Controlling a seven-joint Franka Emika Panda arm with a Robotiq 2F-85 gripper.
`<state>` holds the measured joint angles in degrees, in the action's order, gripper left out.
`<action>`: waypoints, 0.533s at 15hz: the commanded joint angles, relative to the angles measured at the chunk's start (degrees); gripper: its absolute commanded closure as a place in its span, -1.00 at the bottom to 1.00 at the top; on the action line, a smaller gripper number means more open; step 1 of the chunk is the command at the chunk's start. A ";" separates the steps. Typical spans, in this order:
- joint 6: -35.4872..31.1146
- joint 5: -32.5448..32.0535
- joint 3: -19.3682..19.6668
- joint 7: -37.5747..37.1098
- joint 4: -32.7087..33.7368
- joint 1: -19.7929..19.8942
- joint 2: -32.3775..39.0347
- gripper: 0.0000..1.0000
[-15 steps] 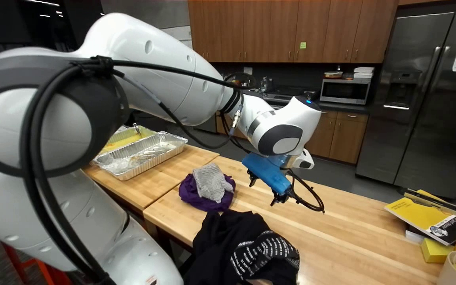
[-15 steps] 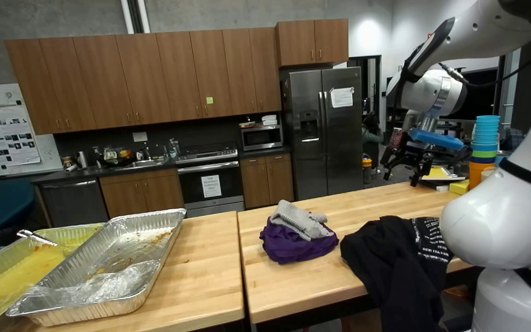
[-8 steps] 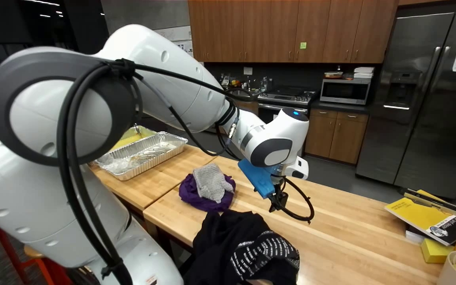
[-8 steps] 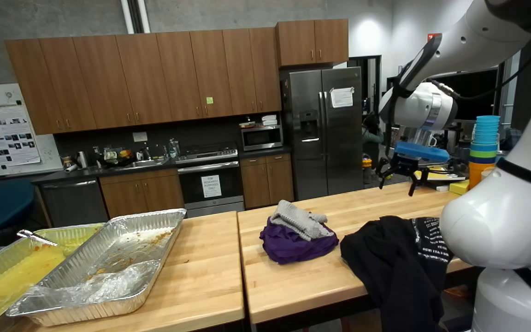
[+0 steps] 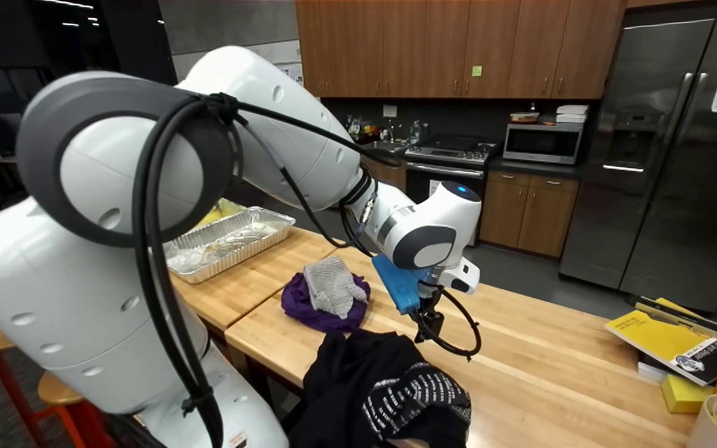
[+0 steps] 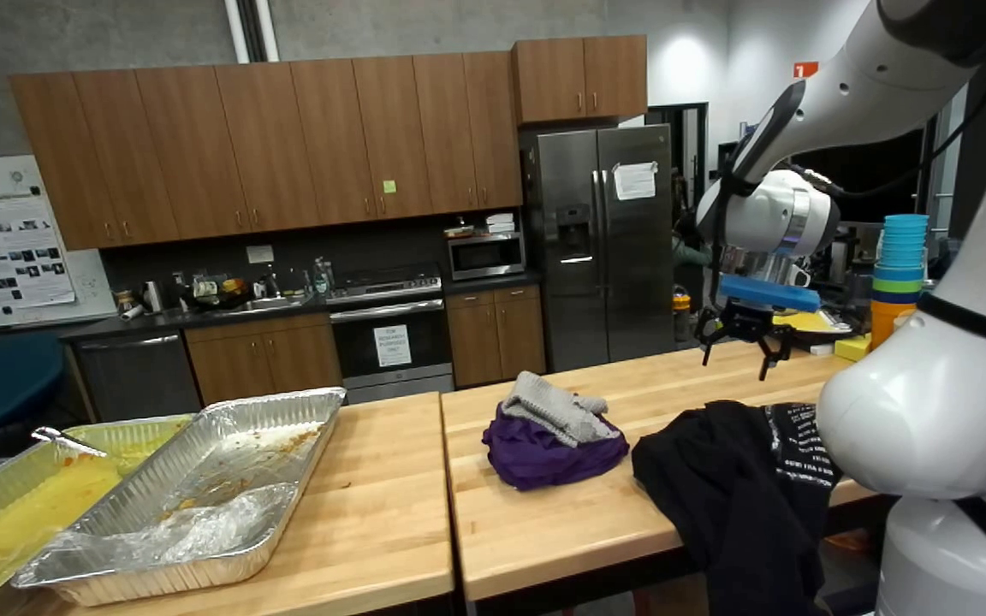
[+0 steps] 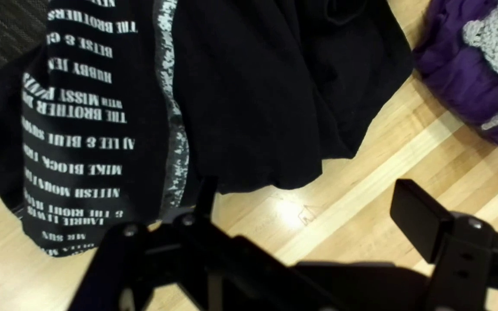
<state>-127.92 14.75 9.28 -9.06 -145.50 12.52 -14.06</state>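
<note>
The black two-fingered gripper (image 6: 734, 368) hung in the air above a pale wooden table (image 6: 527, 530), at the end of a white robot arm (image 5: 271, 118), and it was pointing downwards. Its jaws were spread wide apart and it had hold of nothing; between them, in the wrist view, I could see the bare wood and the hem of some clothing. This nearest thing was a black cloth garment (image 6: 737, 479), printed with rows of white words. It lay crumpled on the table and, as an exterior view showed, hung down over the edge. In the wrist view one jaw stood in front of the garment's border, but how much height was between them I could not tell. Just beside the garment there was a soft, rounded bundle of purple cloth (image 6: 536, 458), and on top of it rested a grey knitted cloth (image 6: 555, 409). Across a narrow gap, on a second wooden table (image 6: 373, 496), there was a long silver foil tray (image 6: 176, 577) with remains of food, and next to it a foil tray with yellow food (image 6: 39, 496), in which a metal spoon (image 6: 69, 441) was leaning. Towards the far end of the gripper's table were a yellow and black book (image 5: 666, 339), a bright yellow block (image 5: 686, 395) and a tall stack of blue, green and orange cups (image 6: 902, 257).
</note>
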 commanded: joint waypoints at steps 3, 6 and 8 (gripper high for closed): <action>-0.68 -0.62 -0.68 -4.27 0.56 -0.88 2.92 -1.00; -0.18 -0.58 -0.83 -4.87 0.20 -1.01 3.00 -1.00; 0.01 -0.54 -0.84 -5.07 -0.17 -1.11 2.63 -1.00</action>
<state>-128.19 14.76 8.48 -12.28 -145.45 11.98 -10.75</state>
